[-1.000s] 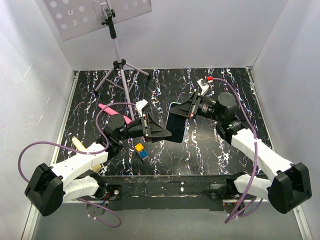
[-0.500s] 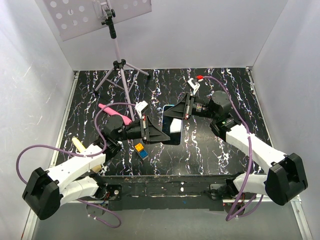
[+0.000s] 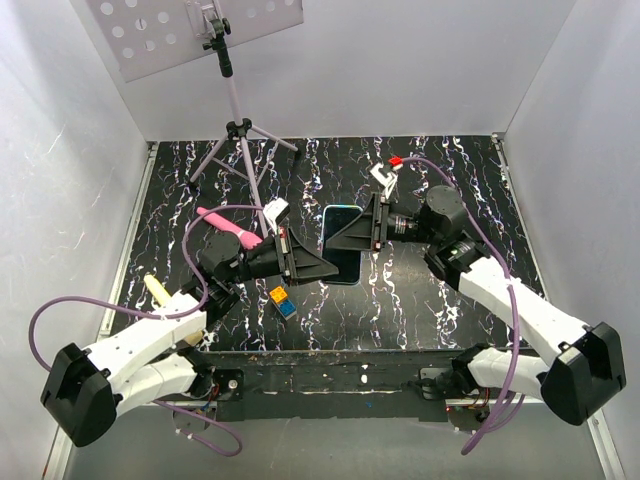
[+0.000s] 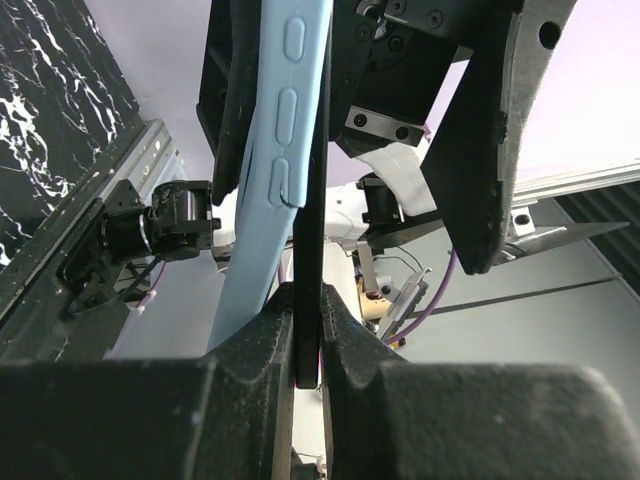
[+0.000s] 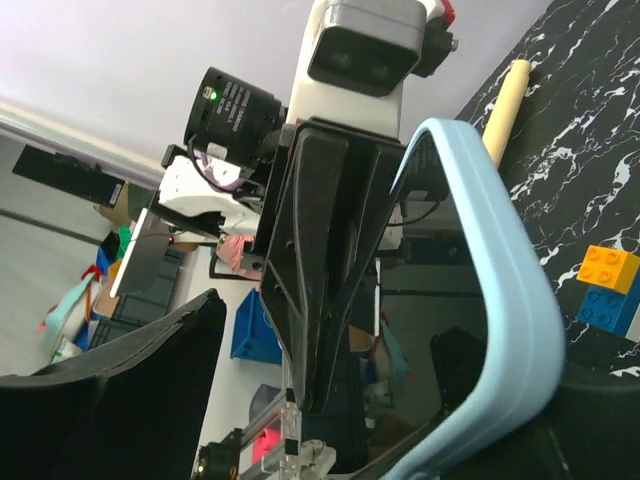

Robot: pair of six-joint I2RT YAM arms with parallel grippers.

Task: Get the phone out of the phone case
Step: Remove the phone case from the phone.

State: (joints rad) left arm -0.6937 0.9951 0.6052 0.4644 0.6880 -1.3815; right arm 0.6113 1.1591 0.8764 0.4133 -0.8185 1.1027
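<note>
Phone (image 4: 309, 250) is pinched edge-on btwn the L gripper (image 4: 307, 345) fingers, jaws closed tight on its thin black edge at lower ctr of the L wrist view. Case (image 4: 275, 150), light blue w/ raised button bumps, runs up the phone's left side, close against it near the top of frame and spread away from it lower down. R gripper (image 3: 335, 238) jaws stand apart. In the L wrist view one of its dark fingers (image 4: 225, 90) sits just behind the case at upper left, while the other is well clear at upper right, w/ nothing clamped btwn them. In the R wrist view the case rim curves thru the right half of frame w/ a dark glossy face inside the curve, and the L gripper's black wedge is at ctr. In the top view, phone and case sit at ctr of frame, w/ the grippers meeting there from left and right. Yellow and blue bricks (image 3: 282, 300) lie on the table (image 3: 450, 300) just lower left of ctr. A pink item (image 3: 228, 225) is left of ctr, a pale stick (image 3: 157, 290) at lower left, and a tripod (image 3: 238, 140) at upper left.
</note>
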